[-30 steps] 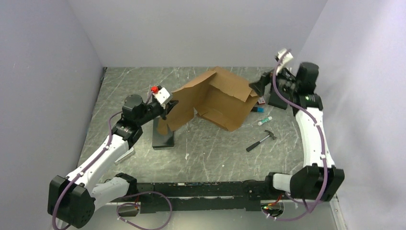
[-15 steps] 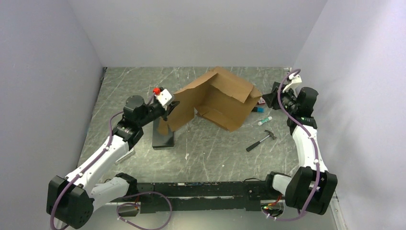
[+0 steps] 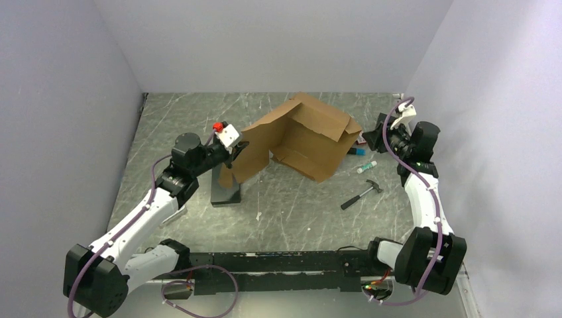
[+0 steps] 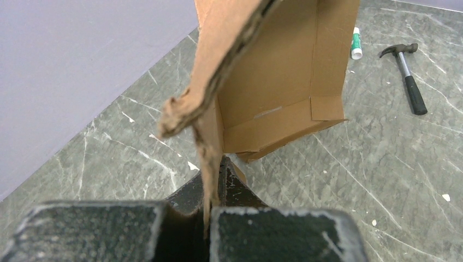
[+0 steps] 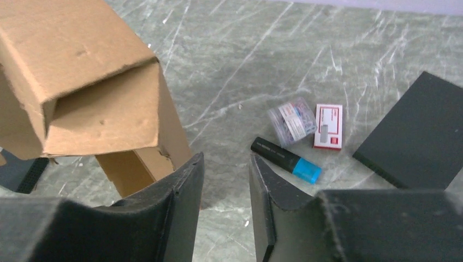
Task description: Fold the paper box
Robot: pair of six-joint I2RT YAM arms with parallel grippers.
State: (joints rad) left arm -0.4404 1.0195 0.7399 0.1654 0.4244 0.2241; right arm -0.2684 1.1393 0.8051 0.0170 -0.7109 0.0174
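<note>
The paper box (image 3: 311,136) is brown corrugated cardboard, half raised in the middle of the table with its walls and lid standing. My left gripper (image 3: 237,147) is shut on the edge of its left flap. In the left wrist view that flap (image 4: 210,125) runs down between the closed fingers of the left gripper (image 4: 213,180). My right gripper (image 3: 371,136) hovers just off the box's right corner. In the right wrist view the right gripper (image 5: 225,164) stands partly open with only bare table between the jaws. The box corner (image 5: 82,82) lies to its left, not touched.
A black block (image 3: 225,189) lies under the left flap. A hammer (image 3: 361,194) and a white tube (image 3: 366,167) lie to the right of the box. Near the right gripper are a blue-capped marker (image 5: 285,160), a clear clip box (image 5: 292,121), a staples box (image 5: 328,126) and a black slab (image 5: 415,136).
The right arm has swung its wrist round and come down beside the box's right corner, and its jaws have narrowed. The left gripper and the box have hardly moved.
</note>
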